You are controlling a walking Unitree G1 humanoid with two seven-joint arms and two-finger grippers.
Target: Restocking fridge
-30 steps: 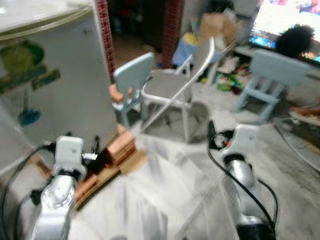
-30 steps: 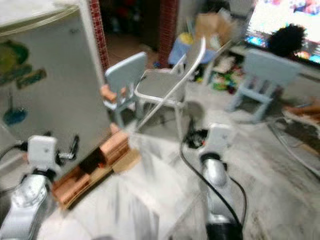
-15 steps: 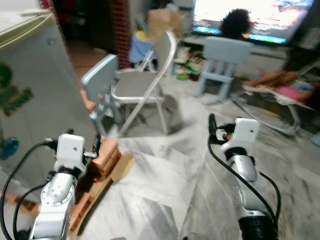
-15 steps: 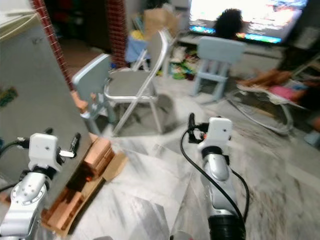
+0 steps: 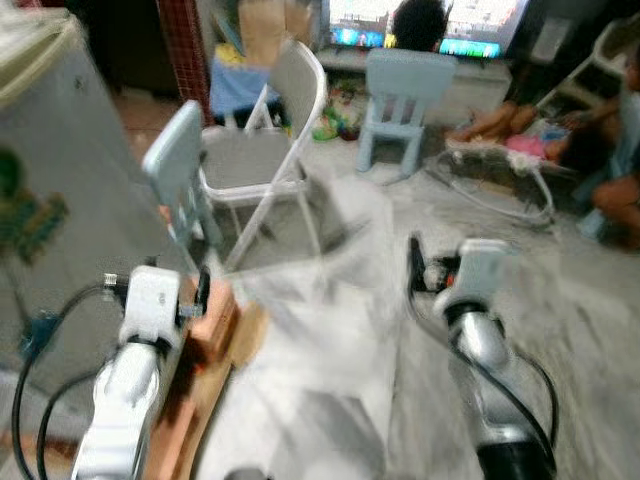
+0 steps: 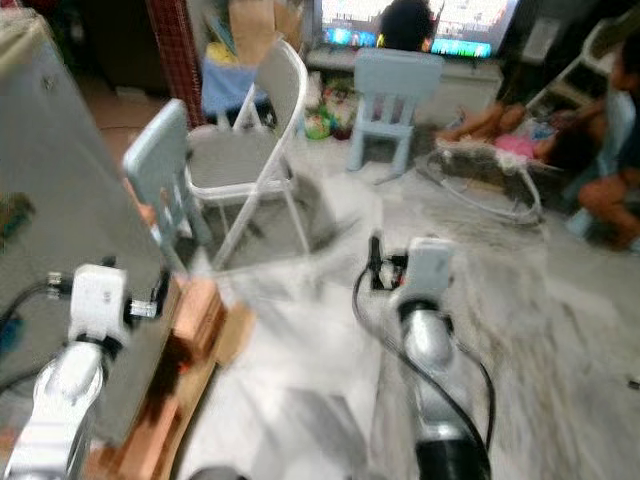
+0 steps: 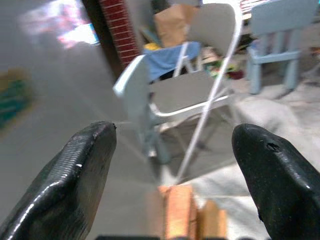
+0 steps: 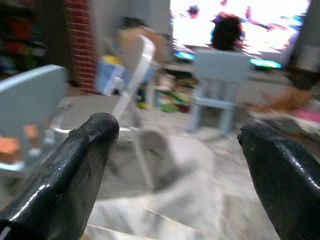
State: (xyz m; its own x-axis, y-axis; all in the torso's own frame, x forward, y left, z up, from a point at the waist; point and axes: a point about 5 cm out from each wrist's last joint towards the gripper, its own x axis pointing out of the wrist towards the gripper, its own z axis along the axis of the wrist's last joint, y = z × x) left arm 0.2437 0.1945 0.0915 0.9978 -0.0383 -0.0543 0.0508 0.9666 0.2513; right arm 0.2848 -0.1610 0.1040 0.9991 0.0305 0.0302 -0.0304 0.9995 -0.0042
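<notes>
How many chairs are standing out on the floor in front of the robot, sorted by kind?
Grey metal folding chairs: 2
Small light blue chairs: 3, one beside the nearer folding chair, one farther off near the TV, one at the right edge with a child on it
Total: 5

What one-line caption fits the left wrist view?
Open left gripper held empty beside the grey fridge, facing a folding chair and a blue chair.
</notes>
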